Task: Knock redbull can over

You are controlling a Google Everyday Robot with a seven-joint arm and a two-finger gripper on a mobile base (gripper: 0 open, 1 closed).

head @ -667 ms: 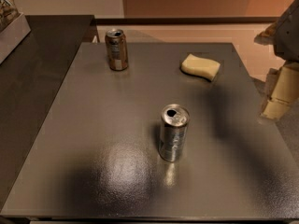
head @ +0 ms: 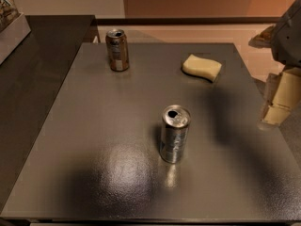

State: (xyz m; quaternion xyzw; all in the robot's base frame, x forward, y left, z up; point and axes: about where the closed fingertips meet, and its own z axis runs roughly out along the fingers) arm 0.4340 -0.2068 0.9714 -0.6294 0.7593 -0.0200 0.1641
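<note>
On one table [head: 56,173] there are two cans, one redbull can [head: 175,133] and one brown can [head: 117,50] well behind it to the left, plus one yellow sponge [head: 201,67] behind it to the right and one gripper [head: 277,102] well off to its right.

Single cam, high, looking steeply down across the table [head: 94,126] from its near edge, medium-close; redbull can [head: 174,134] mid-frame, gripper [head: 278,102] at right frame edge.
</note>
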